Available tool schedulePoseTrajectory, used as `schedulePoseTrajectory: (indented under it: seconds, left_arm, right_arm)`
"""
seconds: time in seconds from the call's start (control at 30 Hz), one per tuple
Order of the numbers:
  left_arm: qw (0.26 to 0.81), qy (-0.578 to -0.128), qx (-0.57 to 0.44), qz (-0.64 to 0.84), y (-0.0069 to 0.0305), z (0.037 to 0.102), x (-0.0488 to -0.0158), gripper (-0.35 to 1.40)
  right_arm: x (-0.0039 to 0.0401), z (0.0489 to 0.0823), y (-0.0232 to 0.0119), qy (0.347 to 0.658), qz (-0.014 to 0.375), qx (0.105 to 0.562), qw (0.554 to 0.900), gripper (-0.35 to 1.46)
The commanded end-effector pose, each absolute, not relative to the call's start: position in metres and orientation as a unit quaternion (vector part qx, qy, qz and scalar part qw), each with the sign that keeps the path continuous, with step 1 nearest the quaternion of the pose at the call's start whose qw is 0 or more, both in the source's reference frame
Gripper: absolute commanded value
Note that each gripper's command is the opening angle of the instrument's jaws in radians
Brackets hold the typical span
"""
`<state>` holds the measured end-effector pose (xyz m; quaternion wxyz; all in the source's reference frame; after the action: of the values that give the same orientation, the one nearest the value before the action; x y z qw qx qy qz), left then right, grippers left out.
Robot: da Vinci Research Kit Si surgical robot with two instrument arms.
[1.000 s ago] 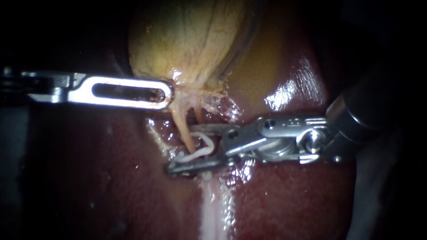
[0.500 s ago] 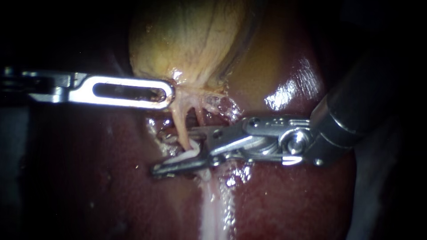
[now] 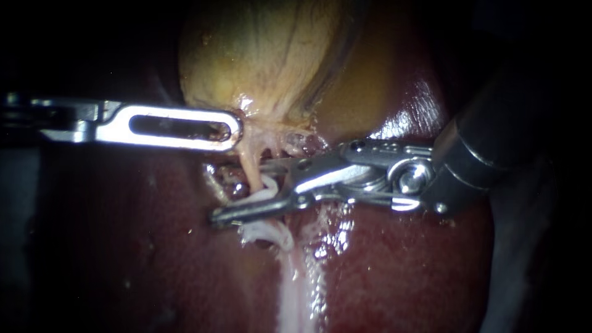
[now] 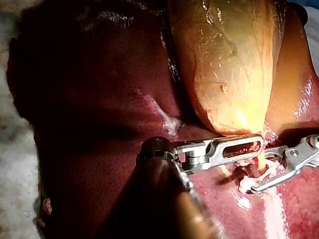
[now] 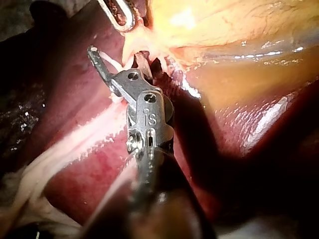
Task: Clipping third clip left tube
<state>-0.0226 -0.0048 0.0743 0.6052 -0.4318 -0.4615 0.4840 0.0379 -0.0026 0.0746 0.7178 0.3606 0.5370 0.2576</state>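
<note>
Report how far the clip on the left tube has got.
Done: the white pieces just below the right instrument look like clips already on the left tube. In hand: the right instrument has its end effector around that tube with a white clip held in it, not yet squeezed flat; the left instrument sits at the neck of the gallbladder. Left: close fully, release, withdraw.

Dark red liver [image 3: 154, 259], streaked yellow-tan gallbladder [image 3: 265, 55], white clip [image 3: 259, 197].
</note>
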Motion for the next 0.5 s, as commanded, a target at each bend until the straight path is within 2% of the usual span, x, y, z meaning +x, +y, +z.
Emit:
schedulePoseTrajectory:
  seconds: [0.03, 0.5]
  left_arm:
    - [0.605, -0.462, -0.432, 0.484, -0.0048, 0.0743, -0.0226, -0.35]
    - [0.604, -0.462, -0.432, 0.485, -0.0049, 0.0744, -0.0228, -0.35]
  right_arm:
    - [0.0378, 0.0745, -0.0024, 0.539, 0.261, 0.362, 0.714, 0.43]
    - [0.0385, 0.0745, -0.0017, 0.539, 0.275, 0.369, 0.706, 0.39]
